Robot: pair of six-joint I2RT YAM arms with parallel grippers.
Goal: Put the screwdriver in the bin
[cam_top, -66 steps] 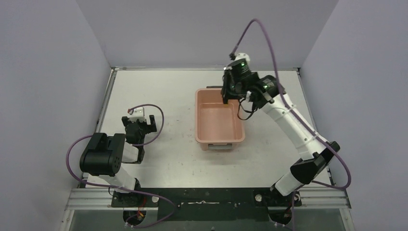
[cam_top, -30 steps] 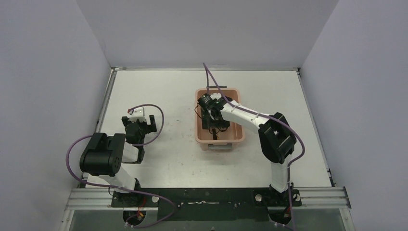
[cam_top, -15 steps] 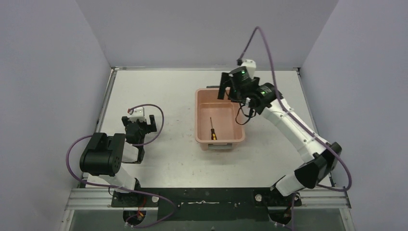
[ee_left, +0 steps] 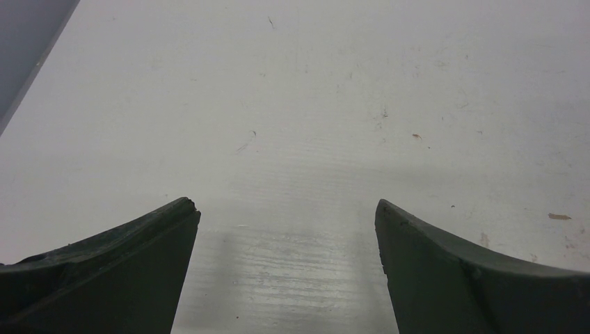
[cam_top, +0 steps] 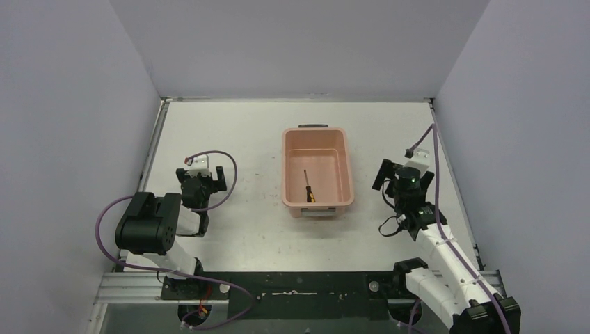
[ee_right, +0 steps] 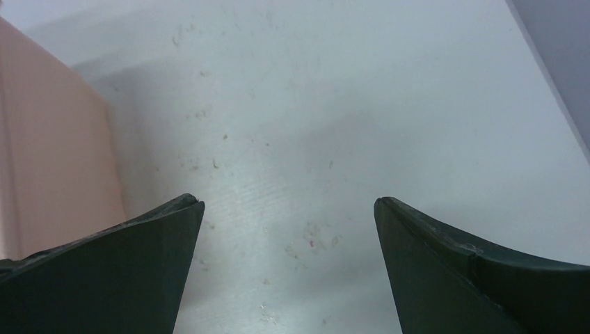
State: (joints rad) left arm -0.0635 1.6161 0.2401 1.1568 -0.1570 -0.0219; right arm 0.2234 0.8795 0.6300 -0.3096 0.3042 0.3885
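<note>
The salmon-pink bin [cam_top: 286, 167] stands mid-table. Inside it, on its floor near the front end, lies the small screwdriver [cam_top: 307, 186], its yellow-and-black handle toward me and its thin shaft pointing away. My right gripper [cam_top: 402, 172] hangs open and empty over bare table to the right of the bin. In the right wrist view, its fingers [ee_right: 287, 200] are spread wide, with the bin's outer wall [ee_right: 49, 139] at the left edge. My left gripper [cam_top: 201, 174] rests open and empty on the left side of the table, far from the bin, its fingers [ee_left: 282, 203] apart over bare table.
Grey walls close the table in on the left, back and right. The white tabletop [cam_top: 236, 132] carries only the bin. Both arms' purple cables loop beside them.
A second ago my right gripper was down inside the bin with the screwdriver. It let go, rose over the far rim, then drew back to the table on the bin's right. The left arm stayed still.
</note>
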